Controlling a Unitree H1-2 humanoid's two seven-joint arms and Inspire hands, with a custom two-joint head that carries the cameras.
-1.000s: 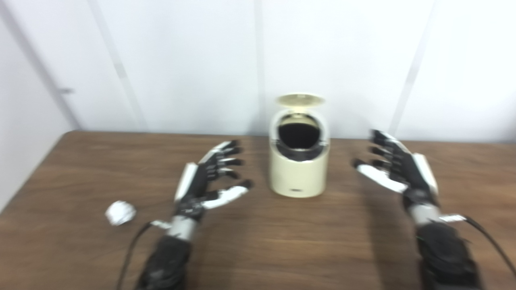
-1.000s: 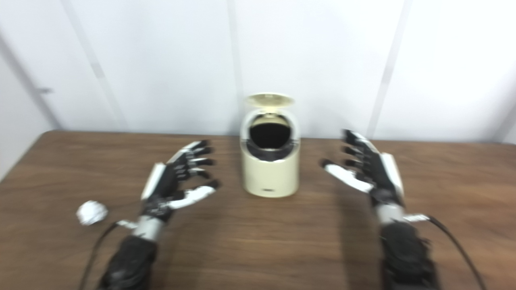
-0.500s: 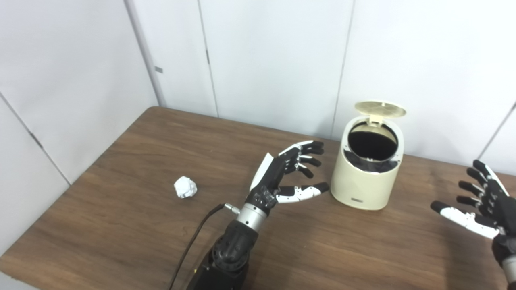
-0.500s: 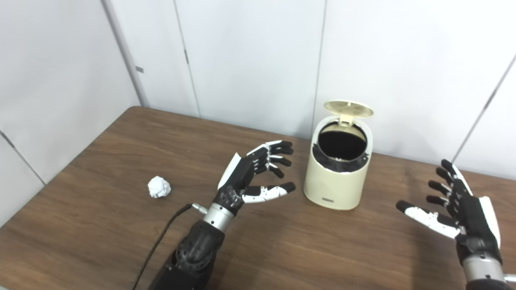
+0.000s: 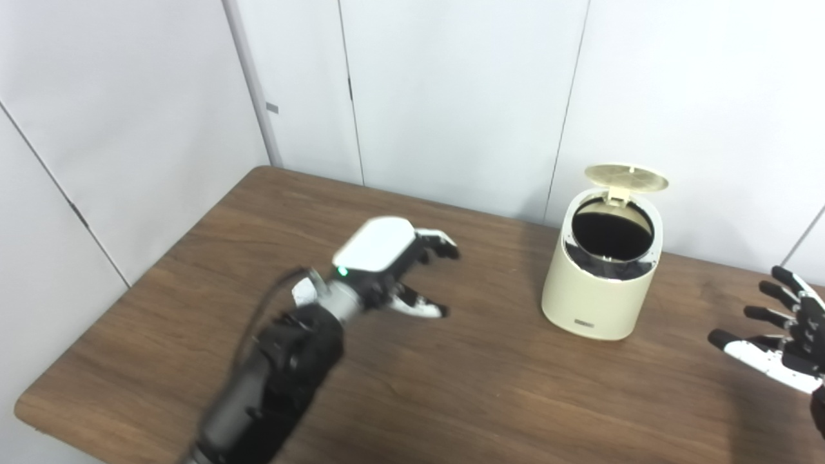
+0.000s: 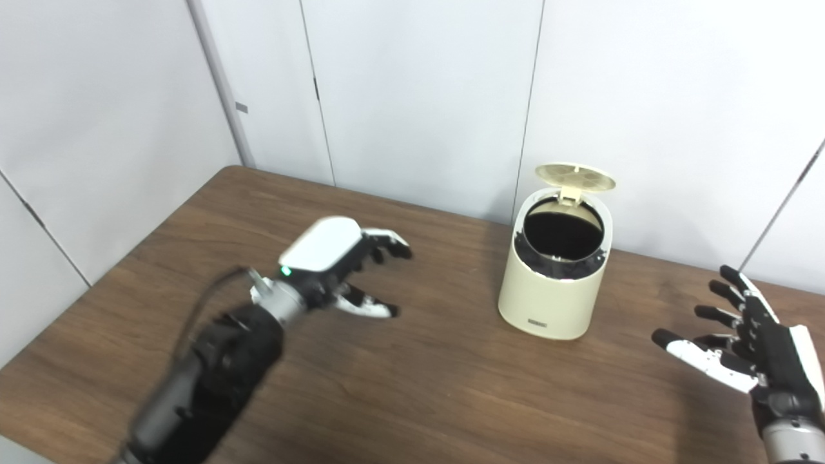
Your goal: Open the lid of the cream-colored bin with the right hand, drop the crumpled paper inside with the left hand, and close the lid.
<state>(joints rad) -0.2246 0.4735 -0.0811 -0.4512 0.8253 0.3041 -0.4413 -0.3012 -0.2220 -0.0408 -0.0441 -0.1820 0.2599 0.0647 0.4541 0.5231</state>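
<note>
The cream-colored bin (image 5: 599, 303) stands at the back right of the brown table (image 5: 490, 399). Its round lid (image 5: 626, 176) is tipped up, and the dark inside shows. My left hand (image 5: 387, 264) hovers palm down over the table to the left of the bin, well apart from it, with its fingers spread and slightly curled and nothing in them. The crumpled paper is partly in sight; my left wrist covers the rest of it. My right hand (image 6: 741, 341) floats open, palm facing the bin, to the right of the bin and clear of it.
White wall panels stand close behind the table's back edge. The table's left edge (image 5: 148, 270) runs diagonally near my left arm. A black cable (image 5: 271, 303) loops along my left wrist.
My left hand turned palm down and swung left, away from the bin, over the place where the paper lay; the paper is now partly hidden. The view shifted slightly. The right hand held still.
</note>
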